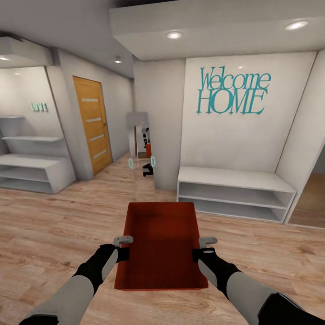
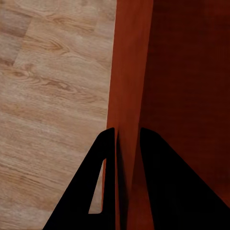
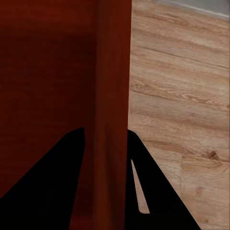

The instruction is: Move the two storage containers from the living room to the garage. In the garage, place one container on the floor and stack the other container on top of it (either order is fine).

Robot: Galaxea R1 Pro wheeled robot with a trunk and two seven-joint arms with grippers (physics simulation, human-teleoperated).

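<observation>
An orange-red storage container (image 1: 161,243) hangs in front of me above the light wood plank flooring, held level between both arms. My left gripper (image 1: 123,253) is shut on its left wall, and my right gripper (image 1: 199,255) is shut on its right wall. In the left wrist view the black fingers (image 2: 160,187) straddle the thin red wall (image 2: 129,86). Over in the right wrist view the fingers (image 3: 52,182) pinch the opposite wall (image 3: 112,86) the same way. The bin is empty inside.
Ahead stands a white wall with teal "Welcome HOME" lettering (image 1: 232,90) above a low white shelf bench (image 1: 234,192). A mirror (image 1: 142,153) on the wall corner reflects the robot. A wooden door (image 1: 92,124) and white shelves (image 1: 31,153) are at the left.
</observation>
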